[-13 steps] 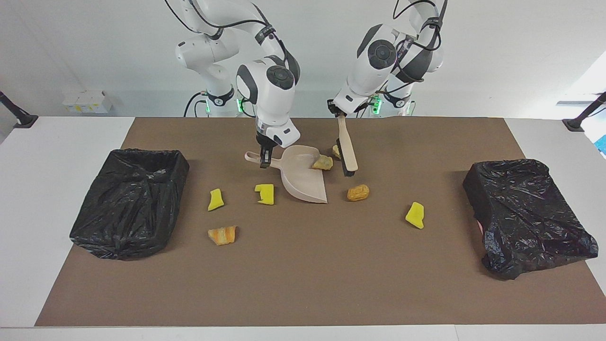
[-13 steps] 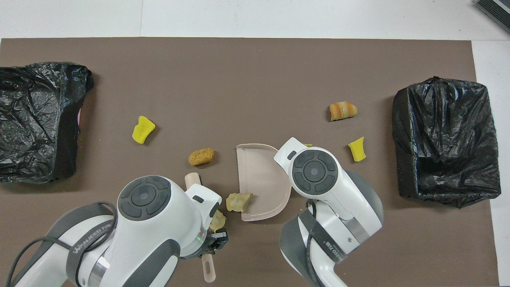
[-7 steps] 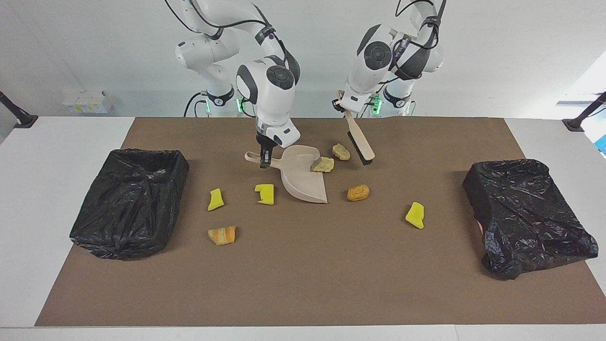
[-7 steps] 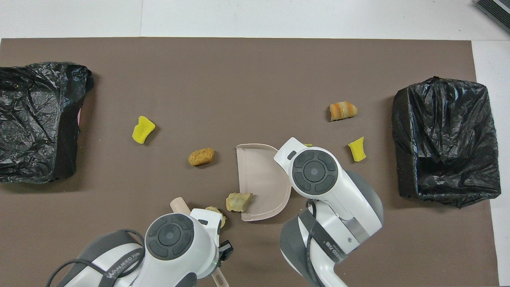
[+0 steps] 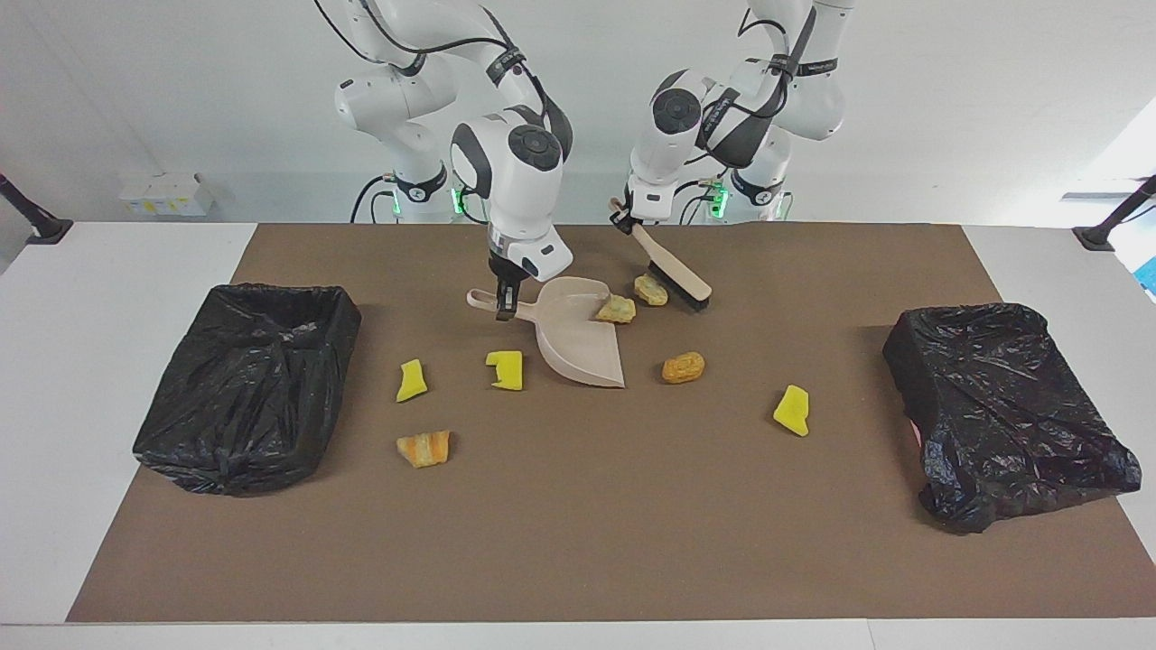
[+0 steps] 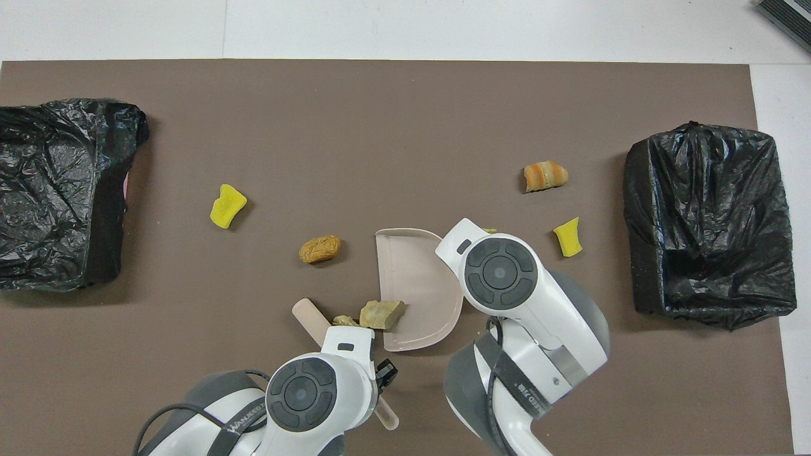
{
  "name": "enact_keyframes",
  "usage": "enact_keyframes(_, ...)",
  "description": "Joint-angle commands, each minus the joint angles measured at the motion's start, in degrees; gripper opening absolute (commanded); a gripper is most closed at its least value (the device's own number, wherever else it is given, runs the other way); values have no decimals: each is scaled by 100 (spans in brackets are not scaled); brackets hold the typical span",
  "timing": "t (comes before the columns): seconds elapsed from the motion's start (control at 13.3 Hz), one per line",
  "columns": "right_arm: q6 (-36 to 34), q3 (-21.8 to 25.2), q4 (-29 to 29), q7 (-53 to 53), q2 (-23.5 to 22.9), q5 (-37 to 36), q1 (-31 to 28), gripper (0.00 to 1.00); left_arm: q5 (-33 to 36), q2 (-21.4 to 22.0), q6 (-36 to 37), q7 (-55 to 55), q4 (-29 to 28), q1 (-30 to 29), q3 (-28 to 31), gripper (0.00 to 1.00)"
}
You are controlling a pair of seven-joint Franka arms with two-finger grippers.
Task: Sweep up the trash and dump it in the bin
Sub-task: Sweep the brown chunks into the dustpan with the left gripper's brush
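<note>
Brown matting covered the tabletop, where the right gripper (image 5: pixel 502 304) clenched the dustpan (image 5: pixel 579 341) handle, the left gripper (image 5: pixel 622 214) clenched the brush (image 5: pixel 669 270), and trash (image 5: pixel 615 310) lay scattered around the pan.

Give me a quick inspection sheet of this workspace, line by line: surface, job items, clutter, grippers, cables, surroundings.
Surface: brown mat on a white table.
Job's things: seven scraps; one at the dustpan mouth, one by the brush; others scattered. Two black-lined bins at the table's ends.
Clutter: nothing seen.
Grippers: left gripper shut on brush handle; right gripper shut on dustpan handle.
Cables: black cables on the arms.
Surroundings: white box by the wall.
</note>
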State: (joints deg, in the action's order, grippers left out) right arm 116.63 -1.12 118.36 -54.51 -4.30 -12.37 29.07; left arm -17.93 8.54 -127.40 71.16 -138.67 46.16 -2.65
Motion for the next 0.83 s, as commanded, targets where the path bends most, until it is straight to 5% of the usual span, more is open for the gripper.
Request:
enact_keyframes(0.0,176,-28,99,-104,26,-64,-16,0,9,-211,-161,-933,339,86,37,0)
enact_keyframes(0.45,176,-37,99,-104,26,-64,-16,0,9,-607,-180,-2430,1025,95,19,0)
enact_keyframes(0.75,176,-29,99,-104,26,-64,-16,0,9,-485,74,-2826,1158,-19,80,0)
